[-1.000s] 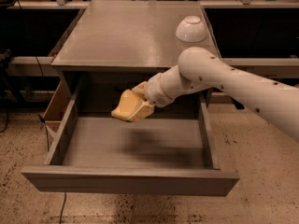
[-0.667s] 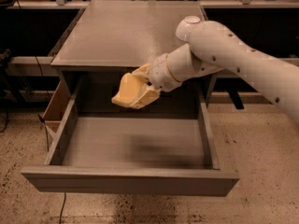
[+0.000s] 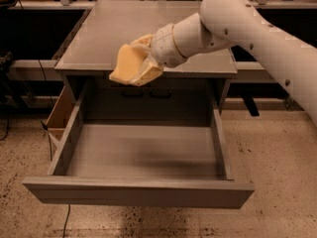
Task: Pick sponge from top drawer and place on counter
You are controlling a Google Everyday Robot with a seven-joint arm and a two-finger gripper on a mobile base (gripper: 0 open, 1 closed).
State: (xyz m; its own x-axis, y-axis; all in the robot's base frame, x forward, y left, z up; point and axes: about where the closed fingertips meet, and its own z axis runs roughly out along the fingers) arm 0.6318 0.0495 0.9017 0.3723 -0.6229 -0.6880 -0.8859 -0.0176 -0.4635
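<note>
The pale-yellow sponge [image 3: 127, 63] is held in my gripper [image 3: 134, 66], whose cream-yellow fingers [image 3: 147, 69] are shut on it. The gripper hangs at the height of the counter's front edge, a little left of its middle, above the open top drawer [image 3: 138, 157]. The white arm reaches in from the upper right across the counter [image 3: 114, 31]. The drawer is pulled out fully and its grey floor shows nothing in it. The counter's right part is hidden by the arm.
The drawer's front panel [image 3: 136, 195] juts toward the camera over a speckled floor. A brown panel [image 3: 60, 112] leans beside the drawer's left wall. Dark shelving and rails stand behind and beside the cabinet.
The gripper has risen with the sponge from just above the drawer to the level of the counter's front edge. The arm has swung up and now covers the white round object on the counter.
</note>
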